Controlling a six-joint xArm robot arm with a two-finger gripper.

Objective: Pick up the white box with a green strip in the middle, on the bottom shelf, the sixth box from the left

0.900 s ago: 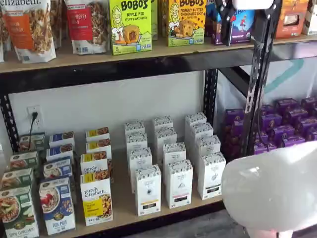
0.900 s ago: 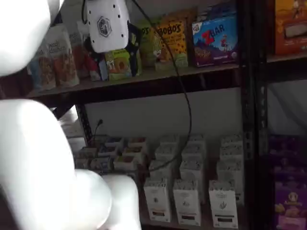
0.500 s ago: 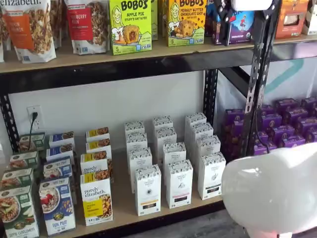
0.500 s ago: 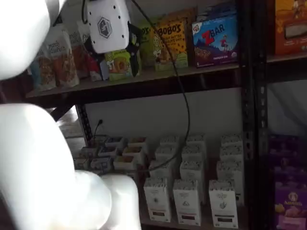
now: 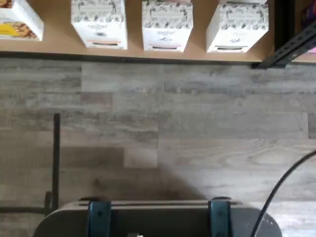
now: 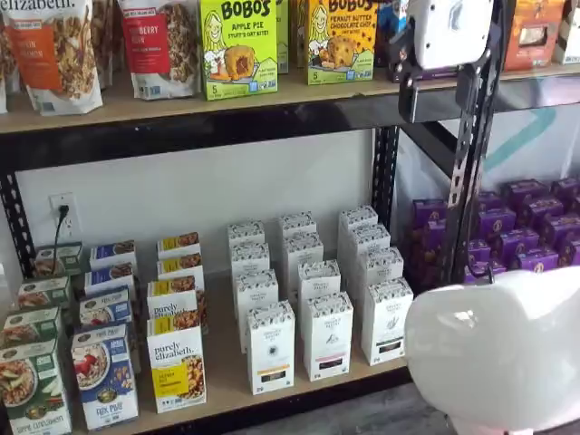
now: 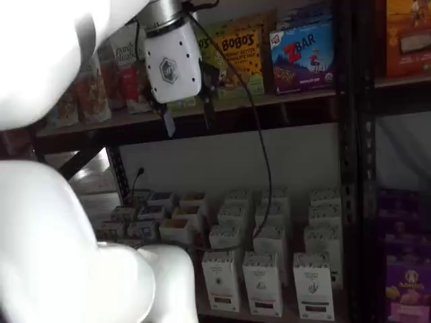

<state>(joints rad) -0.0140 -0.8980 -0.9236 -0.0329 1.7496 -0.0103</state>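
Note:
The bottom shelf [image 6: 222,364] holds rows of boxes. The white box [image 6: 387,322] stands at the front of the rightmost white column, also seen in a shelf view [image 7: 313,293] and in the wrist view [image 5: 237,27]; its strip is dark. My gripper [image 6: 438,95] hangs high up by the upper shelf board, far above that box, its white body over two black fingers. In both shelf views a clear gap separates the fingers, so the gripper [image 7: 188,118] is open and holds nothing.
Bobo's boxes [image 6: 238,45] and granola bags fill the upper shelf. A black perforated upright [image 6: 467,172] stands right of the white boxes, with purple boxes [image 6: 521,231] beyond it. My white arm link [image 6: 498,349] bulks in the foreground. A cable [image 7: 262,148] dangles. Grey wood floor [image 5: 158,123] lies below.
The gripper has come down from the top edge of both shelf views, so its body and both fingers now show. The boxes have not moved.

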